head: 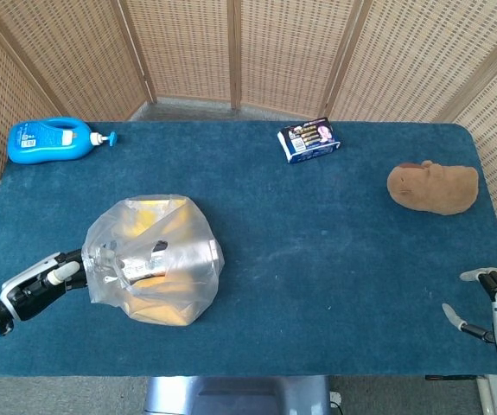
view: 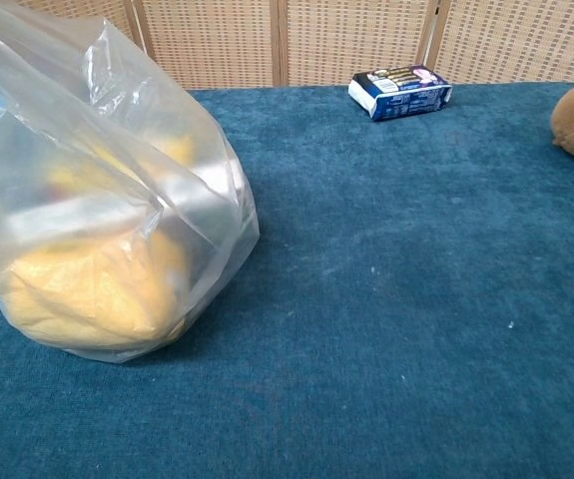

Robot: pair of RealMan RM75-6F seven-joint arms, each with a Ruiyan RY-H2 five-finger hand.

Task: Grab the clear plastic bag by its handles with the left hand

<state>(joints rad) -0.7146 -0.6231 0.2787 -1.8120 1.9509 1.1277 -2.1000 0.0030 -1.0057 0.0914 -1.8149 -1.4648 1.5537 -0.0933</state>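
head view: left hand (head: 36, 288) reaches from the near left edge of the blue table (head: 317, 242), its fingers closed on the bunched plastic at the left side of the clear plastic bag (head: 157, 259), which sits on the near-left part of the table with yellow contents inside. right hand (head: 494, 307) hovers at the near right corner, fingers spread and holding nothing. chest view: clear plastic bag (view: 97, 220) fills the left side, resting on the cloth; neither hand shows.
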